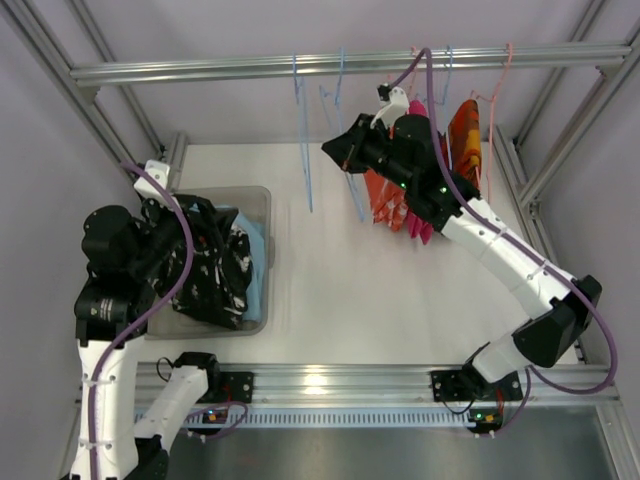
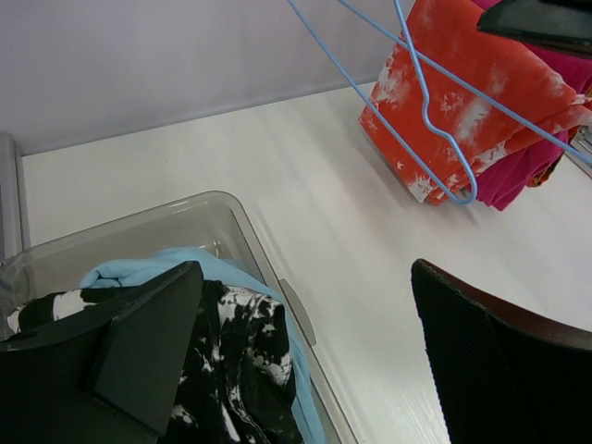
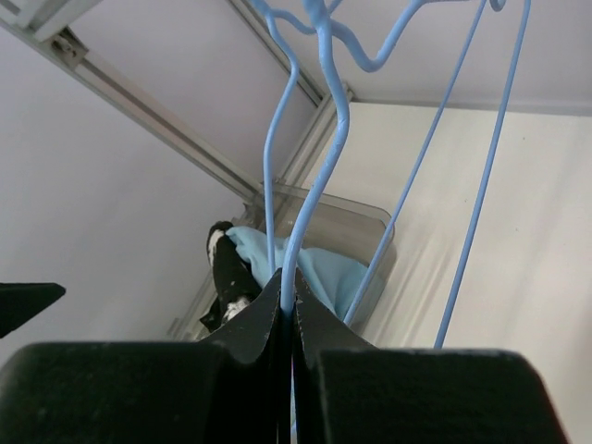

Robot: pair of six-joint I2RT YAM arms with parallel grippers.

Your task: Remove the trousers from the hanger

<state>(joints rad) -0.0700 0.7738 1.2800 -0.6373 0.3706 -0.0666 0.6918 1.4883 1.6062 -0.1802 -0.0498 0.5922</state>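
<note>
- Right gripper [image 3: 289, 298] fills the foreground of its wrist view, fingers pressed together and pinching the wire of a blue hanger [image 3: 344, 129].
- That hanger hangs from the rail [image 1: 300, 68]; another blue hanger [image 1: 300, 130] hangs just beside it, and both show as bare wire from above.
- An orange garment [image 2: 453, 92] with white blotches and a magenta garment [image 2: 523, 171] hang behind the right arm, which covers part of them in the top view. Blue hanger wire crosses in front of the orange one in the left wrist view.
- Left gripper [image 2: 305, 273] hangs over the bin [image 1: 255, 200], fingers [image 2: 148, 351] spread wide with nothing between them. The left arm hides the bin's left side from above.
- Trousers [image 1: 215, 270]: black with white splashes, crumpled, off the hanger and lying in the bin.
- The bin is clear plastic and sits at the left of the white table [image 1: 350, 290]. A light blue cloth [image 1: 258, 260] lies under and beside the trousers, against the right wall.
</note>
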